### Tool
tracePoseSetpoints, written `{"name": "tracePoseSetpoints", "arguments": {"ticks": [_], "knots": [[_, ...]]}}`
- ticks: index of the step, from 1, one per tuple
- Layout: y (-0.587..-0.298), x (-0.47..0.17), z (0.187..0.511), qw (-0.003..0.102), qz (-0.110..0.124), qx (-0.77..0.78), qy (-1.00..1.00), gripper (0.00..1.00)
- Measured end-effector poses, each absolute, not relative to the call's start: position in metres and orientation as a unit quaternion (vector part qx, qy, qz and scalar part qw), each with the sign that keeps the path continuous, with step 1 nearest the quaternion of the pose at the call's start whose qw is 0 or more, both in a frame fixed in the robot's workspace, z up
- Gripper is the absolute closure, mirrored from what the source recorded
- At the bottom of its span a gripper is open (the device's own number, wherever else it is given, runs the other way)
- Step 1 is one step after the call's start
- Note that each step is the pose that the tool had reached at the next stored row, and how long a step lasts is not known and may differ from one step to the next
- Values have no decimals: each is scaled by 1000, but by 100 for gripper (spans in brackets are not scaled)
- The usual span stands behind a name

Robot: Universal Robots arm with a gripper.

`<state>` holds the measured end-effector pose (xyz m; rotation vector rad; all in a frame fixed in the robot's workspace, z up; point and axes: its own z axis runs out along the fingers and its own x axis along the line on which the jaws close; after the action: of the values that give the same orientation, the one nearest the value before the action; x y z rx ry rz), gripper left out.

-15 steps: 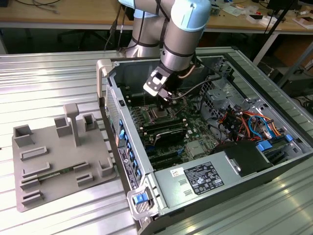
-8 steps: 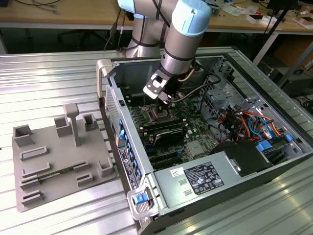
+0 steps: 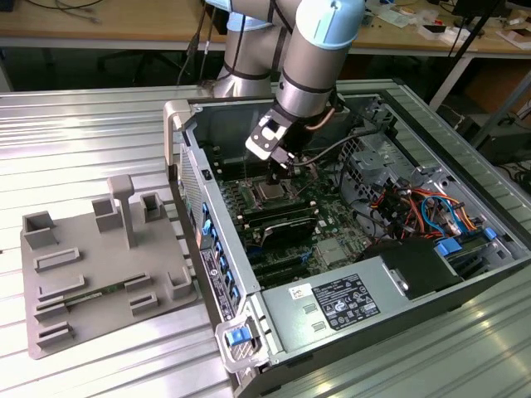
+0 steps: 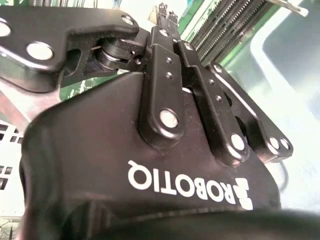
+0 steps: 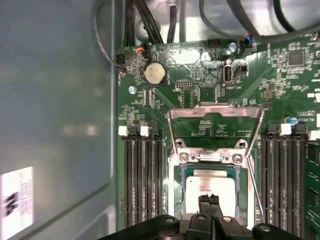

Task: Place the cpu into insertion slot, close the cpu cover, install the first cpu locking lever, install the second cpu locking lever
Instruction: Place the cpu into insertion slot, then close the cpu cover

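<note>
CPU (image 5: 212,186) lay seated in the insertion slot (image 5: 176,197) as I monitored the rig from my remote station. In the first wrist view its dull silver top showed square inside the slot's thin metal rim. The CPU cover (image 5: 215,108) stood swung open on the far side of the slot, and the green motherboard (image 5: 165,95) was visible through its cut-out middle. The gripper (image 5: 210,201) hung directly over the chip with its two black fingertips drawn together. I could not tell whether they touched the metal top. Black memory slots (image 5: 142,180) flanked the insertion slot on both sides, and a round coin battery (image 5: 154,74) sat on the board past the open cover.

In the exterior view the robot arm (image 3: 319,50) reached down from the upper centre of the frame into the open computer case (image 3: 211,265). A grey fixture tray (image 3: 99,249) rested on the ribbed metal table (image 3: 75,133) at the exterior view's left, just beside the case.
</note>
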<state>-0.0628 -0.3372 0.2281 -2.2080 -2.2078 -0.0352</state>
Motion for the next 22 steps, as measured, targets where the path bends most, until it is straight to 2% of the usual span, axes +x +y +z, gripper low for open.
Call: {"name": "tracePoseSetpoints", "arguments": {"ticks": [12,22], "knots": [[-337,-61,234,10,-11,-707,-707,89],[-338,-29,242,11,-11,-707,-707,89]]}}
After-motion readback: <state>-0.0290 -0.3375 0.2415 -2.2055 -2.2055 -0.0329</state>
